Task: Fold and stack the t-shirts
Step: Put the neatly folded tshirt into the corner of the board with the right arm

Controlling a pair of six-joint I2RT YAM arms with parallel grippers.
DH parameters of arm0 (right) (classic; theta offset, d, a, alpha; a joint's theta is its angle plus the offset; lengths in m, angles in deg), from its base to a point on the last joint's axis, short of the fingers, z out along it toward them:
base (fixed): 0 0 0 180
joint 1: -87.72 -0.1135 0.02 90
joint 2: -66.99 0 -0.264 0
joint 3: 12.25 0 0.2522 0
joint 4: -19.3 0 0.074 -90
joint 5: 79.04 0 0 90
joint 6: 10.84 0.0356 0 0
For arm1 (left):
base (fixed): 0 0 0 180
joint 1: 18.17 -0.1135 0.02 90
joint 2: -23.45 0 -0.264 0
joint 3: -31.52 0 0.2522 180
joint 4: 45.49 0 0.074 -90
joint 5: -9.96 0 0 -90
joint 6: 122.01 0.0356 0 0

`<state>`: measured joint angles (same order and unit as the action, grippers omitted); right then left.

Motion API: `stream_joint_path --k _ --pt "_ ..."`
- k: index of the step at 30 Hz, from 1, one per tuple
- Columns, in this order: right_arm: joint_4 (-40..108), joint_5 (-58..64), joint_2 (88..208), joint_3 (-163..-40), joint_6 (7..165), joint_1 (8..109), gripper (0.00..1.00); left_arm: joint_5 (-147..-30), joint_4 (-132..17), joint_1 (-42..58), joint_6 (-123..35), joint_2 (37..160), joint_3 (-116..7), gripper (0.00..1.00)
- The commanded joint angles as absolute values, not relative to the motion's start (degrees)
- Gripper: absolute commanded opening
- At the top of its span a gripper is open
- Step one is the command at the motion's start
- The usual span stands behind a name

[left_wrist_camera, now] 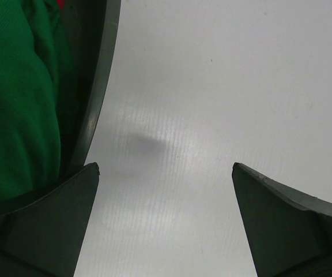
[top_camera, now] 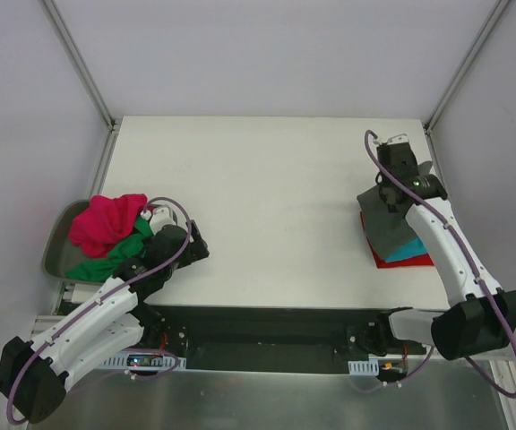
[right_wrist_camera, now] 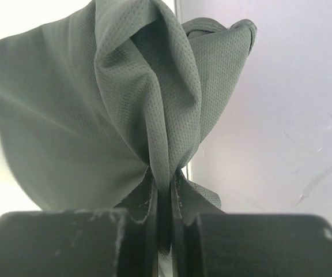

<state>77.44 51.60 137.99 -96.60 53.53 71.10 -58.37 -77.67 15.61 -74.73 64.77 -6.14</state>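
The dark grey t-shirt (right_wrist_camera: 97,115) is matt cloth with a fine pitted knit, the green t-shirt (left_wrist_camera: 16,104) soft matt cloth. The table (left_wrist_camera: 212,86) is smooth, faintly ribbed, softly glossy.

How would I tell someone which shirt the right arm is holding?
On the table, at its right edge, a teal shirt lies on a red shirt. Draped above them, pinched in the right gripper, is the dark grey t-shirt: the only grey one and the only one held.

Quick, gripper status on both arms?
Left gripper: open, holding nothing.
Right gripper: closed on the dark grey t-shirt.
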Motion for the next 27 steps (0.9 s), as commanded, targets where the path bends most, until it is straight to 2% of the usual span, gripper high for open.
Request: stream_joint_path --k 1,4,10,18,19,20,21,23,24,25,27 --pt "72.2 50.3 140.5 -95.6 52.8 78.1 0.01 -56.7 -78.4 15.9 -73.6 65.4 -8.4 0.99" --pt "67.7 47.8 141.3 -93.3 51.0 81.3 0.01 -56.9 -78.5 15.9 -73.6 65.1 -8.4 0.99" --pt "56.3 33.2 141.8 -88.0 50.7 88.8 0.01 -57.4 -78.5 15.9 -74.0 64.4 -8.3 0.99" --pt "53.4 35.3 146.9 -86.9 52.4 93.3 0.01 -56.8 -78.7 15.9 -74.6 62.2 -7.6 0.99" --pt "53.4 35.8 147.4 -86.9 53.1 93.7 0.05 -56.8 -78.7 15.9 -74.9 62.0 -7.5 0.99" --pt "53.4 36.4 148.3 -86.9 54.3 94.0 0.15 -56.7 -78.7 15.9 -75.1 61.6 -7.3 0.99" --pt "53.7 36.7 149.0 -87.1 55.0 94.5 0.21 -56.4 -78.7 15.9 -75.2 61.4 -7.1 0.99" --pt "55.5 37.4 150.7 -88.1 57.3 95.4 0.26 -56.1 -78.8 15.9 -75.2 61.1 -7.0 0.99" --pt "56.4 38.6 151.4 -88.8 58.5 95.7 0.36 -56.0 -78.8 15.9 -75.2 60.9 -6.9 0.99" --pt "57.4 40.2 152.1 -89.5 59.7 96.1 0.49 -56.0 -78.8 15.9 -75.2 60.7 -6.9 0.99" --pt "58.5 42.0 152.9 -90.6 61.1 96.2 0.57 -55.9 -78.9 15.9 -75.3 60.7 -6.8 0.99"
